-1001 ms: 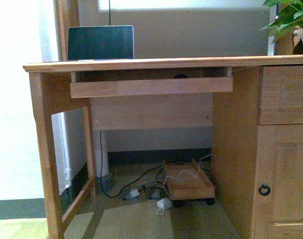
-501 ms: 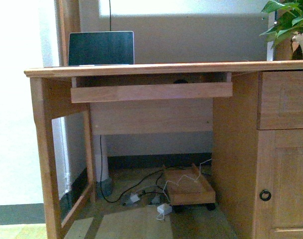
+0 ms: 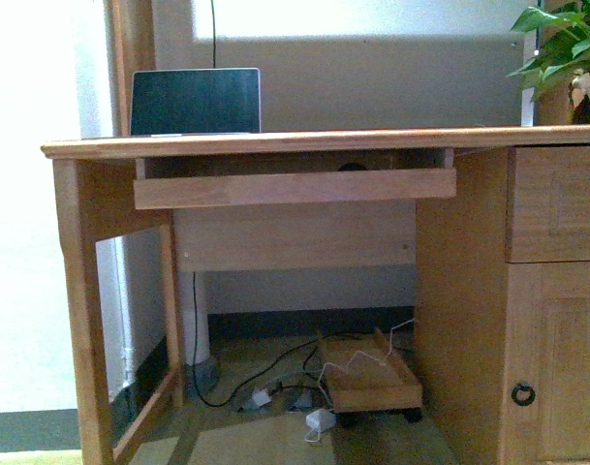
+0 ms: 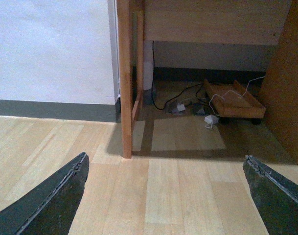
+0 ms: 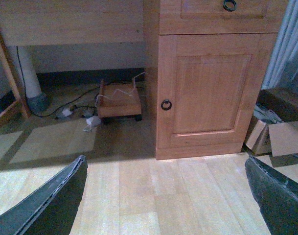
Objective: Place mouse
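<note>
- Your left end effector (image 4: 164,157) hangs over the pale wooden floor (image 4: 178,196), fingers spread wide with nothing between them.
- A dark-screened open laptop (image 3: 196,101) stands on the light wooden table (image 3: 304,141).
- The small dark grey mouse (image 3: 352,167) barely peeks over the front of the pull-out wooden tray (image 3: 295,187) under the table's top.
- Your right end effector (image 5: 165,159) is likewise spread wide and empty.
</note>
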